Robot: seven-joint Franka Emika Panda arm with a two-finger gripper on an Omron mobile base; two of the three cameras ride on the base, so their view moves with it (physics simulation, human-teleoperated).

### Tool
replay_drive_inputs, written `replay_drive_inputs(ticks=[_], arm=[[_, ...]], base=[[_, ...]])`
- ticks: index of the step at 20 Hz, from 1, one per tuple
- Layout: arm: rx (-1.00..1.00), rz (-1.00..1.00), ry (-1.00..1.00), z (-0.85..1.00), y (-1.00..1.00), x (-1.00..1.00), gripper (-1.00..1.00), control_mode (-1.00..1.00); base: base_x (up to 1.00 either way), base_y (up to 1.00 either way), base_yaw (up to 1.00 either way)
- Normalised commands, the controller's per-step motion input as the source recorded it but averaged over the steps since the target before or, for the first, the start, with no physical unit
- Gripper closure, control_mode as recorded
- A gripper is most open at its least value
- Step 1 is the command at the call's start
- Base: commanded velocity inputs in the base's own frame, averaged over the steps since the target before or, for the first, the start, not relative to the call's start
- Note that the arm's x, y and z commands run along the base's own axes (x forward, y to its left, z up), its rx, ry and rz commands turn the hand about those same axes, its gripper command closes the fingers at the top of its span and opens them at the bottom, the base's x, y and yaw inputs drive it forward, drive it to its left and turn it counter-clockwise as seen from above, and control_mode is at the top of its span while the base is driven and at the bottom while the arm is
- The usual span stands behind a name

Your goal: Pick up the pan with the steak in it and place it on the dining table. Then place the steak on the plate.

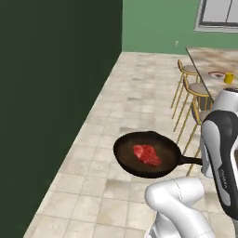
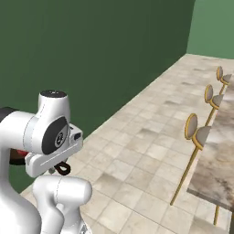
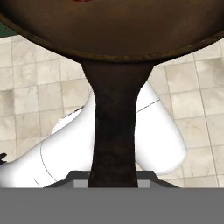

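The pan [image 1: 139,155] hangs level in the air above the tiled floor, round and dark, with the red steak [image 1: 147,155] lying near its middle. Its black handle [image 1: 189,161] runs right and disappears behind my white arm. In the hand view the handle [image 3: 114,131] comes straight down from the pan's rim [image 3: 113,54] into my gripper [image 3: 114,183], which is shut on it. The dining table [image 1: 204,58] stands far off at the upper right, with the red-rimmed plate [image 1: 216,74] on its top.
A yellow cup [image 1: 229,78] stands beside the plate. Gold-legged stools [image 1: 188,88] line the table's near side, and they show again with the table edge [image 2: 219,151] in the right base view. A dark green wall [image 1: 51,93] runs along the left.
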Motion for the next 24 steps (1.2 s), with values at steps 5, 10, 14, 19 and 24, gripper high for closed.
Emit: replay_drive_inputs(ticks=[5,10,14,19,24], arm=[[0.00,0.00,0.00,0.00,0.00,0.00,1.00,1.00],[0.00,0.00,0.00,0.00,0.00,0.00,1.00,1.00],[0.00,0.00,0.00,0.00,0.00,0.00,1.00,1.00],[0.00,0.00,0.00,0.00,0.00,0.00,1.00,1.00],[0.00,0.00,0.00,0.00,0.00,0.00,1.00,1.00]], base=[[0.00,0.00,-0.50],[0.02,0.08,-0.50],[0.13,0.34,-0.43],[0.07,0.59,-0.32],[0.05,0.79,-0.23]])
